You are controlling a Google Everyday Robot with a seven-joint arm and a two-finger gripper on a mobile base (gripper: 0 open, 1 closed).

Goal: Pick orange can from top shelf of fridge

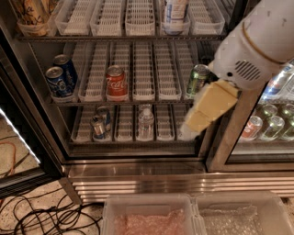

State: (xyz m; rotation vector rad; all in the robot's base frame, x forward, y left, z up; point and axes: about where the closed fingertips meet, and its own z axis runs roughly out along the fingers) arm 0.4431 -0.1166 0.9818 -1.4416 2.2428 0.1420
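Observation:
The fridge (pixel 138 167) stands open in front of me, with wire racks and white slotted trays. The orange can (pixel 28 14) is at the far left of the top shelf (pixel 138 20), orange-gold with pale patterning, its top cut off by the picture's edge. My gripper (pixel 197 120) is cream-yellow and hangs from the white arm (pixel 257 41) at the right. It is in front of the right end of the middle and bottom shelves, far right of and well below the orange can. It holds nothing that I can see.
A white and blue bottle (pixel 174 11) stands on the top shelf. The middle shelf holds two blue cans (pixel 59 78), a red cola can (pixel 115 82) and a green can (pixel 197 79). Small cans (pixel 98 124) and a water bottle (pixel 145 121) are below. Cables (pixel 41 215) and clear bins (pixel 151 215) are on the floor.

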